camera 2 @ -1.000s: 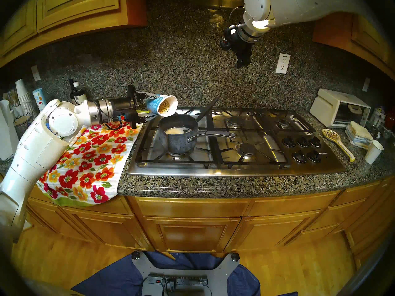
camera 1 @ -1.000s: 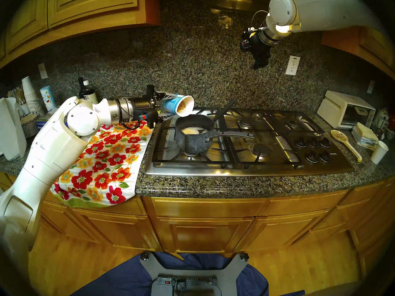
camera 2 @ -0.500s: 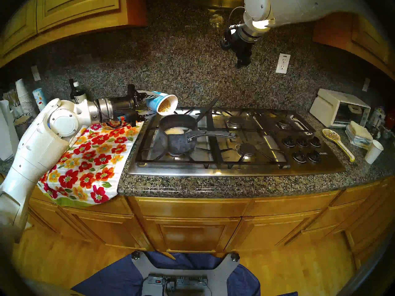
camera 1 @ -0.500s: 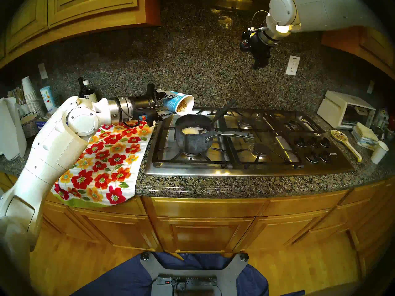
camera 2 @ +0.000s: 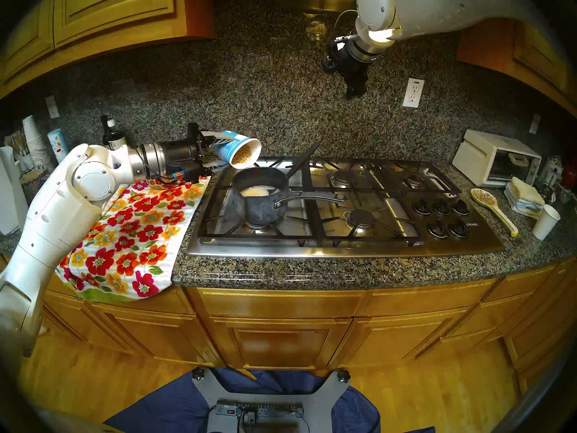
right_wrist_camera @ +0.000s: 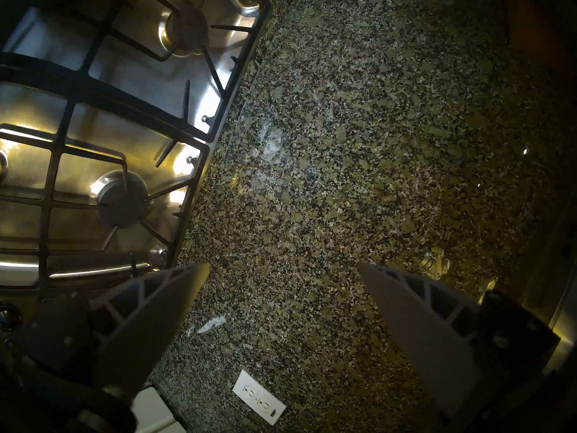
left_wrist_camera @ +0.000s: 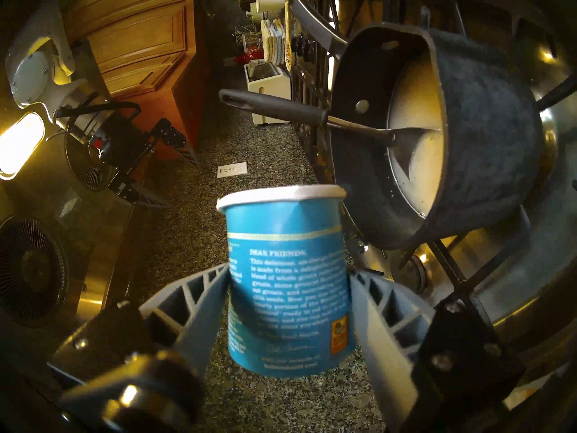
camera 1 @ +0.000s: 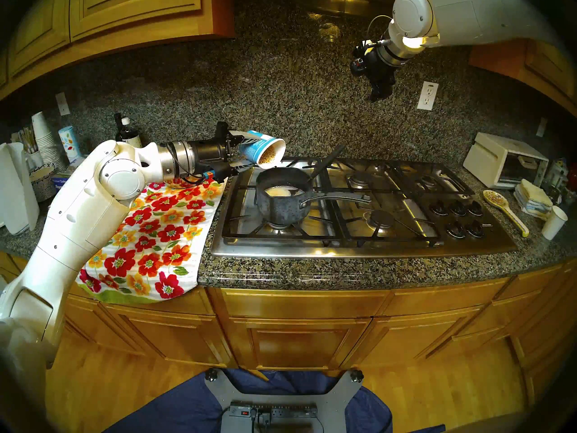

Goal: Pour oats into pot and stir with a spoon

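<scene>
Head stereo left view: left hand [camera 1: 242, 154] holds small blue paper oatmeal cup [camera 1: 260, 149] sideways, fingers pinching its lower body; cup tipped past level, white-lined mouth facing out from the hand and slightly down. Tan dry oat flakes [camera 1: 269, 157] heaped at the lower lip of the mouth, none seen falling. Judgement: the pour is at the brink, not yet under way.

Small dark grey mottled saucepan [camera 1: 282, 198] sits on the front-left burner grate of the steel gas cooktop [camera 1: 406, 235], just beyond and below the hand's fingertips. Pale liquid inside. Cup mouth hangs over the pan's far-left rim, close to its edge rather than its centre. Cup's long axis runs across the hand's pointing line, so more wrist roll should drop the flakes near that rim; some could miss.

Slim black-handled spoon [camera 1: 326, 160] stands in the pan, bowl in the liquid, handle leaning away from the left hand over the far rim.

Left wrist view confirms the grip: both grey fingers [left_wrist_camera: 199, 313] pressed on the cup sides.

Right hand [right_wrist_camera: 282, 266] is spread wide and empty, high up in front of the granite wall [right_wrist_camera: 343, 141] behind the cooktop, well apart from the pan. Left hand is far nearer.
</scene>
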You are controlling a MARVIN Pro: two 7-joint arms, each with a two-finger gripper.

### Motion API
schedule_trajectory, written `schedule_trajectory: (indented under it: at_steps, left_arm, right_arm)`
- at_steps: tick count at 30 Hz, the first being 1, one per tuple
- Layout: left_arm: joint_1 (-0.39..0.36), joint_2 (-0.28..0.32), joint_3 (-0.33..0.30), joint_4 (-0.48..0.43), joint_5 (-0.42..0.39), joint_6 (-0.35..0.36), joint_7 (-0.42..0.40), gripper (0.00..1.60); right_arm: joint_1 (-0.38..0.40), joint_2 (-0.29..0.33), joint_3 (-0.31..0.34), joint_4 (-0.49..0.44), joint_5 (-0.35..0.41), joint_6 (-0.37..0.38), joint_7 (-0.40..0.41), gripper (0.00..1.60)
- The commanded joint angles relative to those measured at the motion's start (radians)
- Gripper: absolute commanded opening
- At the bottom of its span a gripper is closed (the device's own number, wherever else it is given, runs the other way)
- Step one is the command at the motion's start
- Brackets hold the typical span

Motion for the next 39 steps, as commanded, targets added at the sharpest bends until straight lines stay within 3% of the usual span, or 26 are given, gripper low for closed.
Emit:
schedule_trajectory:
  at_steps: [1,19,39]
  left_arm:
    - [-0.018,-0.009,-0.036,-0.019,0.044,-0.012,0.066,0.74]
    - [-0.001,-0.031,-0.056,-0.01,0.22,-0.065,0.182,0.74]
    - [0.006,-0.052,-0.07,0.001,0.362,-0.102,0.276,0.74]
  right_arm:
    - [0.038,0.002,0.003,0.031,0.001,0.007,-0.011,1.6]
    - [0.038,0.003,0.004,0.031,-0.001,0.008,-0.011,1.6]
    - [0.037,0.004,0.005,0.031,-0.002,0.009,-0.01,1.6]
